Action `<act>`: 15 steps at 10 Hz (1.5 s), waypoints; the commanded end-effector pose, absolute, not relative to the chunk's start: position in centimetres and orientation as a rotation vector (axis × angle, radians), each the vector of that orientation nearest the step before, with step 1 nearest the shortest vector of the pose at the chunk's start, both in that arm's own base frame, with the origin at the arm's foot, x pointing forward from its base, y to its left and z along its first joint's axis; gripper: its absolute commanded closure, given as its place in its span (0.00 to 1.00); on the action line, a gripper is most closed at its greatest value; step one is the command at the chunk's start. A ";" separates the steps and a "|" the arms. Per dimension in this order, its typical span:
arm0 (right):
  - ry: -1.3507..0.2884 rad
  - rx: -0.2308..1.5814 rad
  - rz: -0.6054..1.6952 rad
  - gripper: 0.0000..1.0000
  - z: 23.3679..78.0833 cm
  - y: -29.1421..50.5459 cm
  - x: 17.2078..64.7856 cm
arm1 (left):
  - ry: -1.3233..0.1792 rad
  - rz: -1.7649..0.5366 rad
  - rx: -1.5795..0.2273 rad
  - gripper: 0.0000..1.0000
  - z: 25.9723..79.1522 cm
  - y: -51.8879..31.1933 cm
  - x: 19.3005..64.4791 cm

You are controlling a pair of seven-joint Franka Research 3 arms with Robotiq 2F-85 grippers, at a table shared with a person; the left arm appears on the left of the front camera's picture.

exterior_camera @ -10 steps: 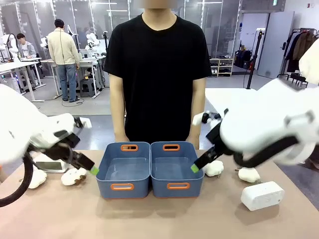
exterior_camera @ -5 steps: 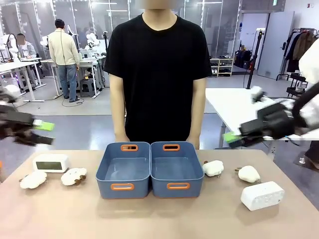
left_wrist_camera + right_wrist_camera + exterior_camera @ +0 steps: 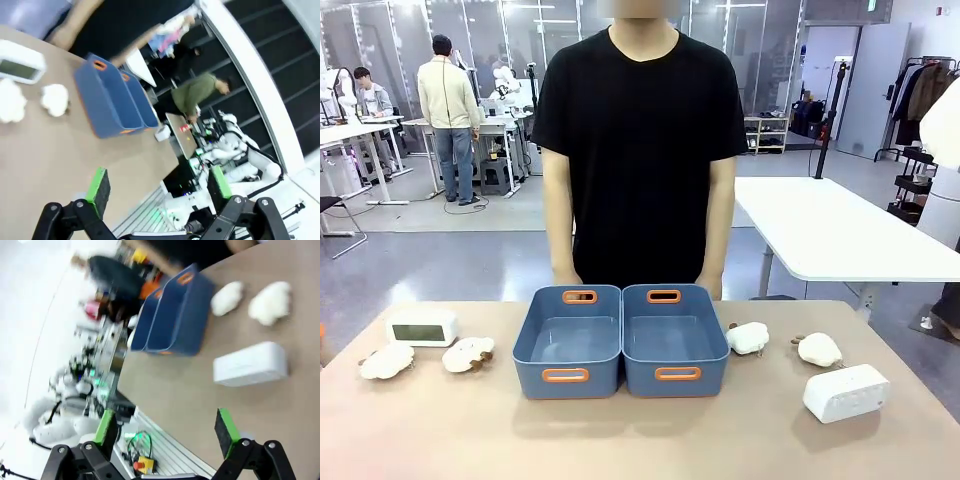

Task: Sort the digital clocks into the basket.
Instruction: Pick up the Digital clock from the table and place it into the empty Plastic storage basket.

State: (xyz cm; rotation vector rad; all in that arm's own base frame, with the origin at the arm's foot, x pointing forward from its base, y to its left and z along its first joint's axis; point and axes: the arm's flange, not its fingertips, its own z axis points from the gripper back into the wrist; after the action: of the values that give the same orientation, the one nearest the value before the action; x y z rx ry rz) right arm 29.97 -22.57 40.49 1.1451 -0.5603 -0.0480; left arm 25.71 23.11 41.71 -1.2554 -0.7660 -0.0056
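Left clock (image 3: 421,327) and right clock (image 3: 846,392) lie outside the twin baskets (image 3: 535,375)

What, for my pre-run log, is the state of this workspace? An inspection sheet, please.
Surface: tan table, bare wood tone, no spills seen.
Job's things: one digital clock at the robot's far left, the other digital clock at the near right; both lie outside the two baskets, which stand side by side at the centre, empty.
Clutter: four plush toys, two on the left, two on the right.
Grippers: left gripper and right gripper open, holding nothing, above the table.
Cables: nothing seen on the table.
Surroundings: a person stands at the far edge behind the baskets; a white table stands beyond.
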 end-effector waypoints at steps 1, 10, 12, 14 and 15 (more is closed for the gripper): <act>-0.619 1.123 -0.088 0.00 40.9 -24.1 28.8 | -0.802 0.005 -1.192 0.00 42.2 24.7 25.0; -0.619 1.117 -0.132 0.00 40.7 -25.6 27.6 | -0.811 0.044 -1.195 0.00 41.8 25.7 23.7; -0.619 1.117 -0.132 0.00 40.7 -25.6 27.6 | -0.811 0.044 -1.195 0.00 41.8 25.7 23.7; -0.619 1.117 -0.132 0.00 40.7 -25.6 27.6 | -0.811 0.044 -1.195 0.00 41.8 25.7 23.7; -0.619 1.117 -0.132 0.00 40.7 -25.6 27.6 | -0.811 0.044 -1.195 0.00 41.8 25.7 23.7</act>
State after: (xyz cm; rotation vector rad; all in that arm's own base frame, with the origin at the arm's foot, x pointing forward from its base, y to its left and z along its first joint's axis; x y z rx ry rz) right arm 27.70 -25.61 40.63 1.1097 -0.6156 -0.1402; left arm 23.87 25.77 41.80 -1.1799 -0.7976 0.0555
